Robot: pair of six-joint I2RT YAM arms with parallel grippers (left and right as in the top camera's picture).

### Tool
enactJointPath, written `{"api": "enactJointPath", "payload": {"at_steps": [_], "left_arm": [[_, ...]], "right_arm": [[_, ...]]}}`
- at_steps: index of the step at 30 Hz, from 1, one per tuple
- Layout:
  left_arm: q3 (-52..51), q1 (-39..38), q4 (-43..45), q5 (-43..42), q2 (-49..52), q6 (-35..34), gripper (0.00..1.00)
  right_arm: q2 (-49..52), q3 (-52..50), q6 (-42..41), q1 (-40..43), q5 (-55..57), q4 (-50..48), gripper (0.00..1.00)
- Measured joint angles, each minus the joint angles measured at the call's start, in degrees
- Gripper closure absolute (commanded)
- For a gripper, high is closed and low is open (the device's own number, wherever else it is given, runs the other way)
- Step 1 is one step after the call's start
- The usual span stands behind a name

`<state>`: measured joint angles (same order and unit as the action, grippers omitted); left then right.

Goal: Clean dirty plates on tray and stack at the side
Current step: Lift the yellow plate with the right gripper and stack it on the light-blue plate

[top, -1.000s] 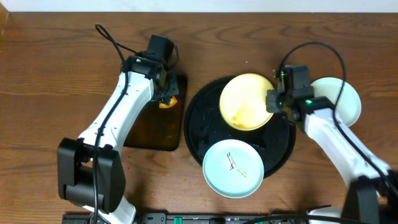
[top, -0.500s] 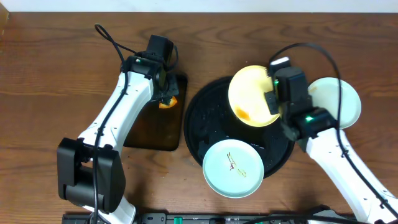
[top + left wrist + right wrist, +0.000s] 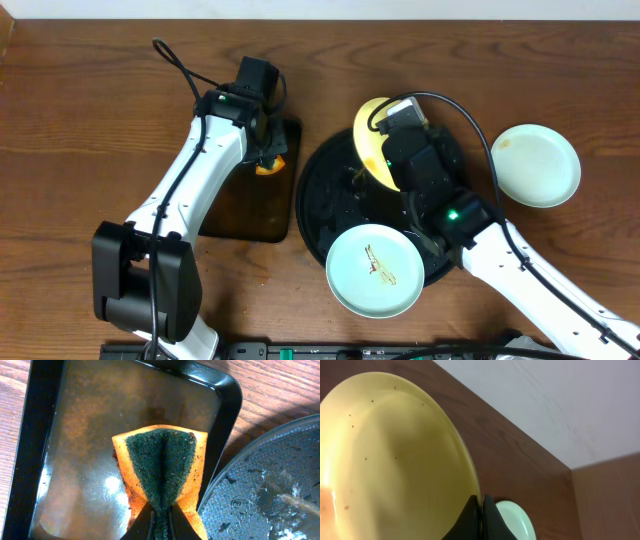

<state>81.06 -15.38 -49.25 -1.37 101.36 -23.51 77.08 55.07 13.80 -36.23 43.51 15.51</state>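
The right end effector [image 3: 480,503] is pinching the rim of the yellow plate [image 3: 390,460]; a mint plate [image 3: 519,520] is lying behind it on the brown surface [image 3: 520,455].

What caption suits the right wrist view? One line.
Right gripper pinches the rim of a tilted pale yellow round plastic plate against the brown wooden table.

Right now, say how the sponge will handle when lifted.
The sponge is probably soft: it folds into a crease where the left tool pinches it. It may be wet and drip, since the rectangular tray under it looks glossy.
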Motion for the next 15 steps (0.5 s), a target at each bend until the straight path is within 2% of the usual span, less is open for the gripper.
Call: {"api": "enactJointPath", "payload": {"at_steps": [7, 15], "left_arm": [[0.0, 0.0, 0.0, 0.0, 0.0, 0.0, 0.92], [0.0, 0.0, 0.0, 0.0, 0.0, 0.0, 0.92]], "right_arm": [[0.0, 0.0, -9.7, 9.2, 2.1, 3.9, 0.99], [0.0, 0.0, -24.0, 27.0, -1.5, 10.6, 0.99]]}}
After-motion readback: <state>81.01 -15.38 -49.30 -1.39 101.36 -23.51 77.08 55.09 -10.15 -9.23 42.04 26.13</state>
